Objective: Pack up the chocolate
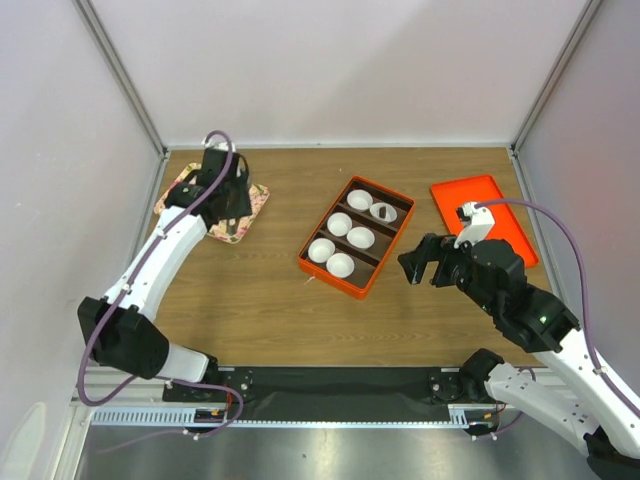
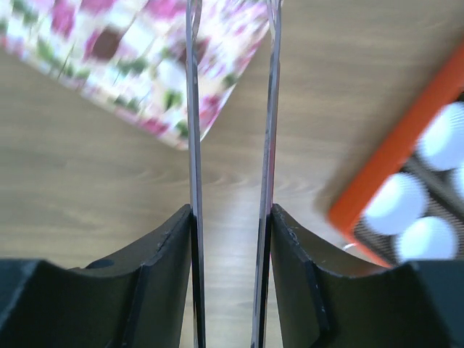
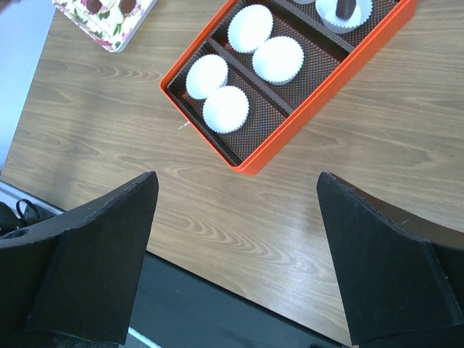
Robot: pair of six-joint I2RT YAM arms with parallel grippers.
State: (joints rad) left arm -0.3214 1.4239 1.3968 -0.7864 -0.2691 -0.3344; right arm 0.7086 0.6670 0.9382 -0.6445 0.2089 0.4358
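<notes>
Right hand (image 3: 235, 181) hangs wide open, empty, near orange box (image 3: 290, 119), presumably standing by; left hand (image 2: 232, 29), narrowly parted, reaches for chocolate (image 2: 107, 43); grip cannot be told.

White-shelled arms (image 1: 165, 255), black joints (image 1: 125, 340), purple cables (image 1: 545, 209). Left gripper (image 2: 230, 109): thin metal blades (image 2: 193, 109). Right gripper (image 3: 235, 239): broad black wedges (image 3: 94, 261).

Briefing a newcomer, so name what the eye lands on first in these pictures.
The orange divided box at mid-table stands out, holding six white paper cups. One cup in the far row carries a dark chocolate. A flat orange tray lies to the box's right, and the left gripper hangs over a floral plate at far left.
</notes>
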